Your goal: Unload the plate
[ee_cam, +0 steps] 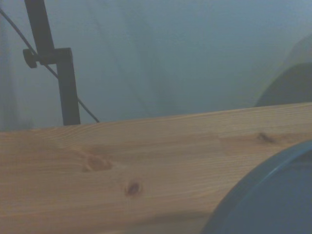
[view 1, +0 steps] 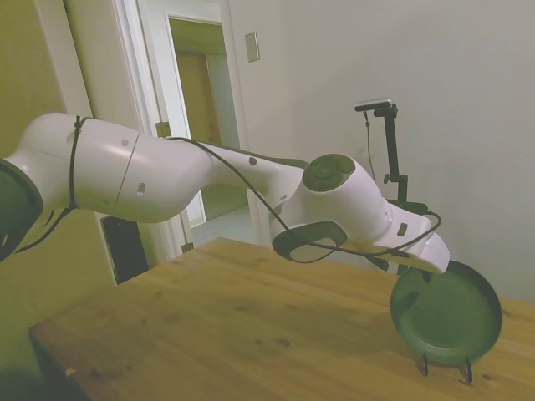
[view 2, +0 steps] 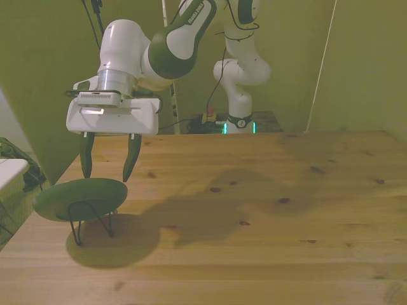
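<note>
Wooden table (view 2: 267, 210), plain wall behind. Gripper (view 2: 107, 168) has jaws spread, nothing between them, tips pointing down just above the plate's top edge. Plate (view 2: 81, 197) stands tilted in a thin wire stand (view 2: 76, 230) nr the table corner at front view's left. Doorway (view 1: 201, 125) in bkgd, side view.

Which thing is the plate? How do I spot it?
Look at the wooden table, at the corner on the front view's left, under the open gripper. There a thin black wire stand props up the plate: round, dark green, plain.
</note>
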### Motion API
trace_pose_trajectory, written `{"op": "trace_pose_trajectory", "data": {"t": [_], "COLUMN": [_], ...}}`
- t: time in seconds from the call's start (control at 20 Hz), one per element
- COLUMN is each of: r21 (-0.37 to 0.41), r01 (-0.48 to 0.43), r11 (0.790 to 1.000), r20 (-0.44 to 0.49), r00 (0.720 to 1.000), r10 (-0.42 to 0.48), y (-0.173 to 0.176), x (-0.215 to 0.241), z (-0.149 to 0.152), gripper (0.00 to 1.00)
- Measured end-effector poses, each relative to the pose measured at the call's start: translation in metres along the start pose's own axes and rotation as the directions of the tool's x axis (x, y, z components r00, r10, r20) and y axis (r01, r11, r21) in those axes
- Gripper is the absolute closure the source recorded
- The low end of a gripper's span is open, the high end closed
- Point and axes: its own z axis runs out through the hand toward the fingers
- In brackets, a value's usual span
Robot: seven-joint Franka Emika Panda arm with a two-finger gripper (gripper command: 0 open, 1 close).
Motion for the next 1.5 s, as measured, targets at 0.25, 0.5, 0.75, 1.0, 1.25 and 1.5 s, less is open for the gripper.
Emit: {"op": "trace_pose_trajectory", "data": {"t": [0.25, 0.5, 0.75, 1.0, 1.25, 1.5], "r21": [0.006, 0.013, 0.031, 0.048, 0.042, 0.046], "r01": [0.004, 0.003, 0.005, 0.01, 0.007, 0.022], "r11": [1.0, 1.0, 1.0, 0.999, 0.999, 0.999], "r20": [0.021, 0.046, 0.092, 0.163, 0.181, 0.201], "r00": [1.0, 0.999, 0.996, 0.986, 0.983, 0.979], "r10": [-0.004, -0.004, -0.008, -0.017, -0.015, -0.031], "y": [-0.004, -0.001, 0.003, 0.008, 0.018, 0.018], "x": [-0.005, -0.011, -0.012, -0.011, 0.0, -0.001], "z": [0.005, 0.007, 0.001, 0.004, 0.015, 0.023], "gripper": [1.0, 1.0, 1.0, 1.0, 1.0, 1.0]}}
